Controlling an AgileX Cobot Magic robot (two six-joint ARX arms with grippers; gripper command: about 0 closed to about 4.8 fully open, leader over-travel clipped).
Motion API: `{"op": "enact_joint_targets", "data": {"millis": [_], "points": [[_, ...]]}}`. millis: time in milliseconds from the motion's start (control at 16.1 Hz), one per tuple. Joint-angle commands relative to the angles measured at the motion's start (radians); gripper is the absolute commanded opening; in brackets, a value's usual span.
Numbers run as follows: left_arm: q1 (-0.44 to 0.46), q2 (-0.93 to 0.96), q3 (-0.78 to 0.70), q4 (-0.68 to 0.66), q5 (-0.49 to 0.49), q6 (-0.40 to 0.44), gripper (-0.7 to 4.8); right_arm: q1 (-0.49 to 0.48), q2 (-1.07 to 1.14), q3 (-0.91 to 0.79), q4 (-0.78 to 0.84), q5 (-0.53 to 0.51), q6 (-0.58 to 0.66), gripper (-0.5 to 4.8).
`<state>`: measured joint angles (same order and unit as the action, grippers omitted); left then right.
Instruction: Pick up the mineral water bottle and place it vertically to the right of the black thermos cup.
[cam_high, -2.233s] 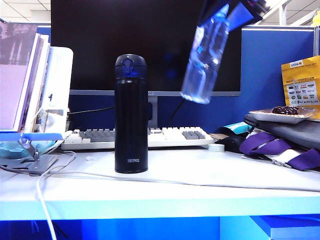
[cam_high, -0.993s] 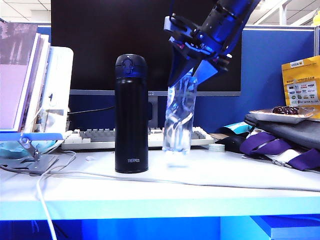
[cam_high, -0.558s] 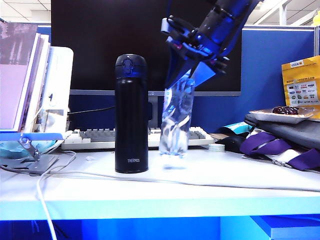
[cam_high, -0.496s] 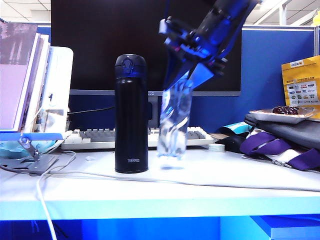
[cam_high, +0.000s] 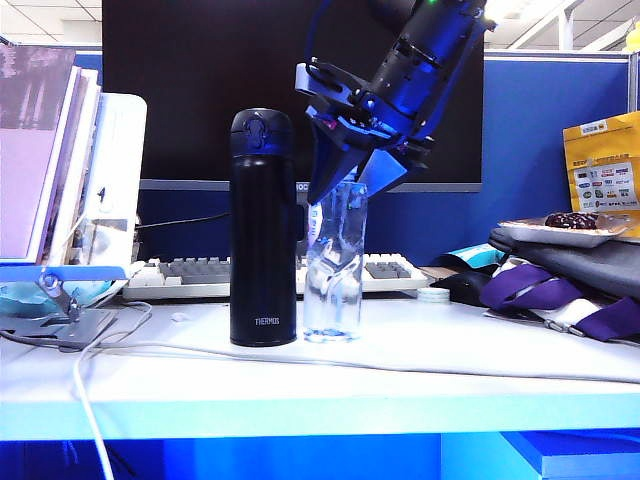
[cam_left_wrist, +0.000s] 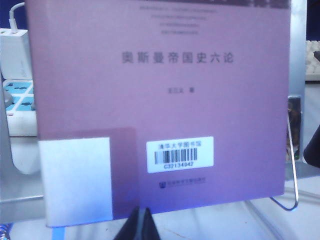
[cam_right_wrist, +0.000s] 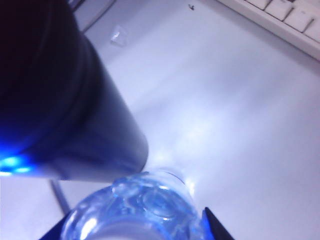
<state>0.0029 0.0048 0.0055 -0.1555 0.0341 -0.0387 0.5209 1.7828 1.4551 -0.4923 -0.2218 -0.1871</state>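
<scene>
Standing upright on the white desk (cam_high: 420, 365), the mineral water bottle (cam_high: 334, 265) sits just right of the black thermos cup (cam_high: 262, 230). Right gripper (cam_high: 345, 185) clamps its top, fingers partly spread. Left gripper (cam_left_wrist: 141, 227) faces a purple book (cam_left_wrist: 160, 100); its jaws appear closed.

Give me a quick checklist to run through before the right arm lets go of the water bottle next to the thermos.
1. mineral water bottle upright: ok, it looks vertical in the exterior view.
2. Bottle base on the desk: looks down; contact not certain, cannot tell.
3. Position right of the black thermos cup: ok.
4. Gap between bottle and thermos: very close; touching or not, cannot tell.
5. right end effector around the bottle top: ok, fingers straddle it.
6. left end effector out of the way: ok, it faces a purple book at the desk's left side.
</scene>
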Motion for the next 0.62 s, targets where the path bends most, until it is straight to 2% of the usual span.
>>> {"op": "enact_joint_targets", "data": {"millis": [62,310,372,434,496,620], "points": [[0.000,-0.003,0.000,-0.012,0.004,0.002,-0.05,0.001,-0.010,0.011,0.044,0.020,-0.009,3.05],[0.000,-0.003,0.000,-0.012,0.004,0.002,-0.05,0.001,-0.010,0.011,0.042,0.022,-0.016,3.06],[0.000,-0.003,0.000,-0.012,0.004,0.002,-0.05,0.001,-0.010,0.011,0.042,0.021,-0.020,3.19],[0.000,-0.003,0.000,-0.012,0.004,0.002,-0.05,0.002,-0.010,0.011,0.042,0.022,-0.020,3.60],[0.000,-0.003,0.000,-0.012,0.004,0.002,-0.05,0.002,-0.010,0.011,0.042,0.022,-0.020,3.79],[0.000,-0.003,0.000,-0.012,0.004,0.002,-0.05,0.002,-0.010,0.011,0.043,0.021,-0.020,3.82]]}}
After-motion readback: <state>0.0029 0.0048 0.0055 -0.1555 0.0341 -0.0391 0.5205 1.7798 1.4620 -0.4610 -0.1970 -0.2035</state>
